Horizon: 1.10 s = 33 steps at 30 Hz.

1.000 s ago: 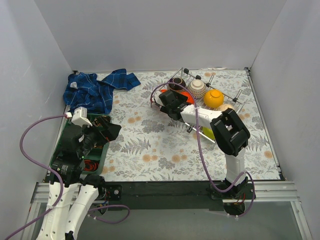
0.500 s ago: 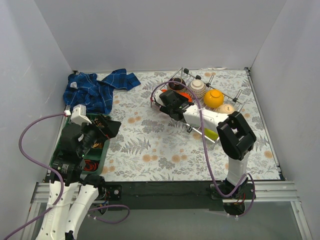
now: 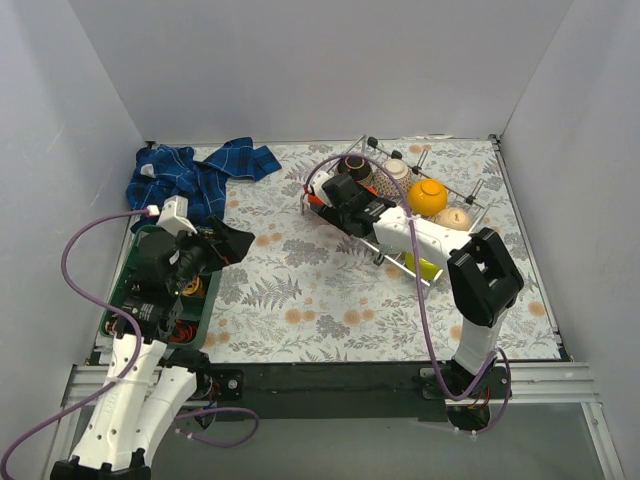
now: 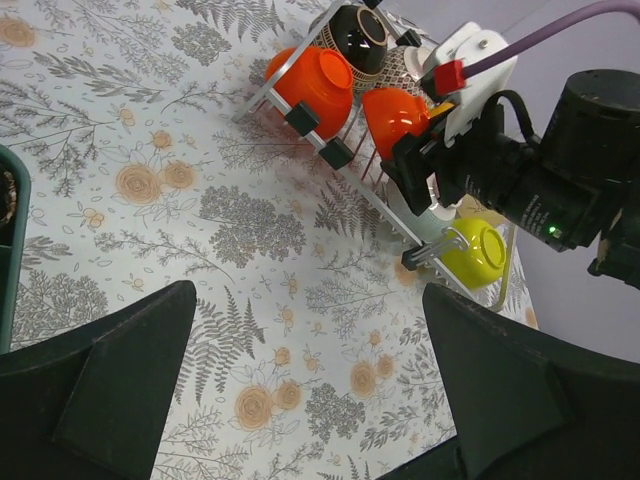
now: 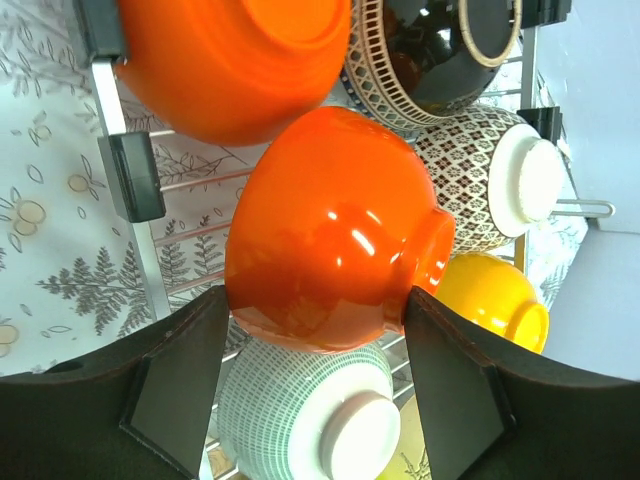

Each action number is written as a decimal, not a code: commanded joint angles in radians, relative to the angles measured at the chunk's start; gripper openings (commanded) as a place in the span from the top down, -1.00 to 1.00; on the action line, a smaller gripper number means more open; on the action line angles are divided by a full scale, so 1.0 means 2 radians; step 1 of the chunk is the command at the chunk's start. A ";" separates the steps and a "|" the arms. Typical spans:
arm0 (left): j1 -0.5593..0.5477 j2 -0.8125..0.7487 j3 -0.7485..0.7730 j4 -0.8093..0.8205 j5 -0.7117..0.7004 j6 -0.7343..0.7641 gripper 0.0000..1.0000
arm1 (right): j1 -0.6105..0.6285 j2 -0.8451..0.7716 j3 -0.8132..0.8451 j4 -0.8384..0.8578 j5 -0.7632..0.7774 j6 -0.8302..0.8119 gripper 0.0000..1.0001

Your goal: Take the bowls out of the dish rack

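Straddling a red-orange bowl (image 5: pixel 330 250), the right hand (image 5: pixel 315 300) has its two fingers (image 5: pixel 180 390) apart, one on each side of the bowl, their inner edges meeting its outline. They press on it. This bowl is tilted, being lifted out of the dish rack (image 5: pixel 150 265). Just beside it sit a second red-orange bowl (image 5: pixel 230 60), the dark brown bowl (image 5: pixel 440 50), the white-brown patterned bowl (image 5: pixel 480 180), the yellow-orange bowl (image 5: pixel 495 295) and the pale mint bowl (image 5: pixel 300 400). The lime green bowl (image 4: pixel 475 250) rests at the rack's near end, and the beige bowl (image 3: pixel 455 215) at its right side. The rack stands at the far right of the floral desk (image 4: pixel 150 200). The left hand (image 4: pixel 310 290) is spread wide and holds nothing; it hangs over the left part of the desk, well apart from the rack, above a green tray (image 3: pixel 205 305). A blue cloth (image 3: pixel 190 180) lies crumpled in the far left corner.
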<state>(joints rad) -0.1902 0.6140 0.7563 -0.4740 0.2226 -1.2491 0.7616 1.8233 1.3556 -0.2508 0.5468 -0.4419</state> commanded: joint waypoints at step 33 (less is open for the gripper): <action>-0.109 0.182 -0.032 0.343 0.065 -0.011 -0.96 | -0.072 -0.296 -0.114 0.113 -0.478 0.400 0.69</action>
<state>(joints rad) -0.3714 0.9604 0.6727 0.1089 0.3519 -1.2739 0.6292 1.2861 1.1587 -0.1978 -0.2714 0.2161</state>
